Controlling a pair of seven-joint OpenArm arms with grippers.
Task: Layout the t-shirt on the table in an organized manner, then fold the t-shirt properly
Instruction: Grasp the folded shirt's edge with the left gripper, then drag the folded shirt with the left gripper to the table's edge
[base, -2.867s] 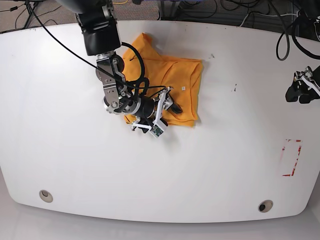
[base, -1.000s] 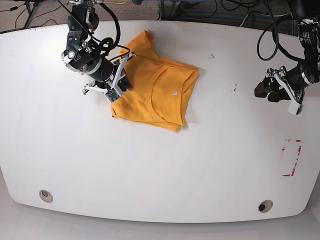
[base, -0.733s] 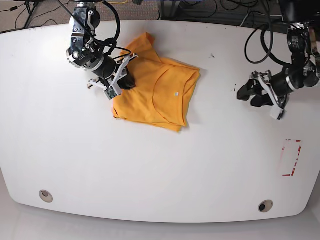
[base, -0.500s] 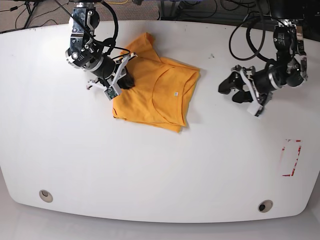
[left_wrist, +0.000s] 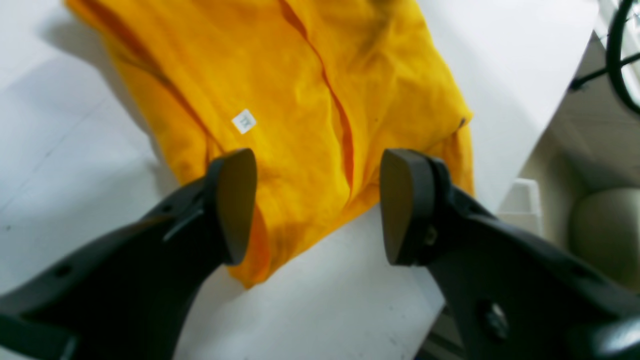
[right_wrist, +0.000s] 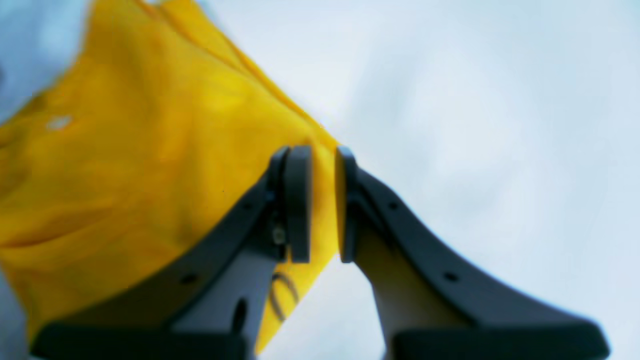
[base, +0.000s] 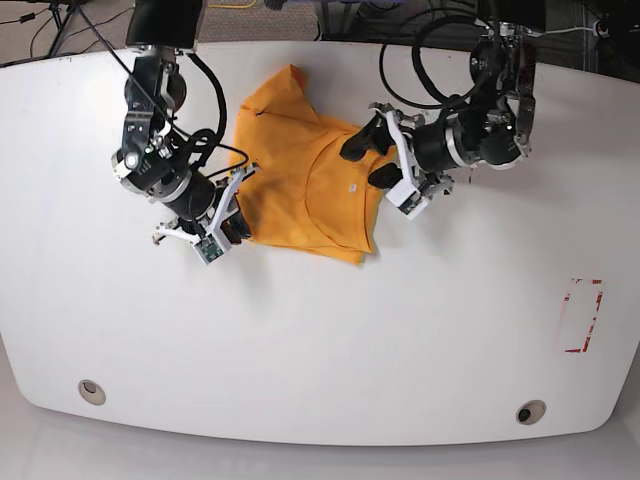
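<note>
Worktop (base: 330, 330) near half bare, wide open for passage. T-shirt (base: 305, 185) bunched at far centre, boxed in both sides: right tool (base: 232, 222) pinched on its near-left edge, left tool (base: 365, 158) spread wide over its right edge. Cables (base: 420, 70) loop above behind the left arm. Tape rectangle (base: 582, 315) and grommets (base: 92, 390) lie flat, no obstruction.

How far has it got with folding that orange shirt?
Early on. The t-shirt lies bunched and doubled over on the table, not spread flat. The right gripper is pinching one edge; the left gripper hangs open at the opposite edge. Spreading it out and all the folding are left.
</note>
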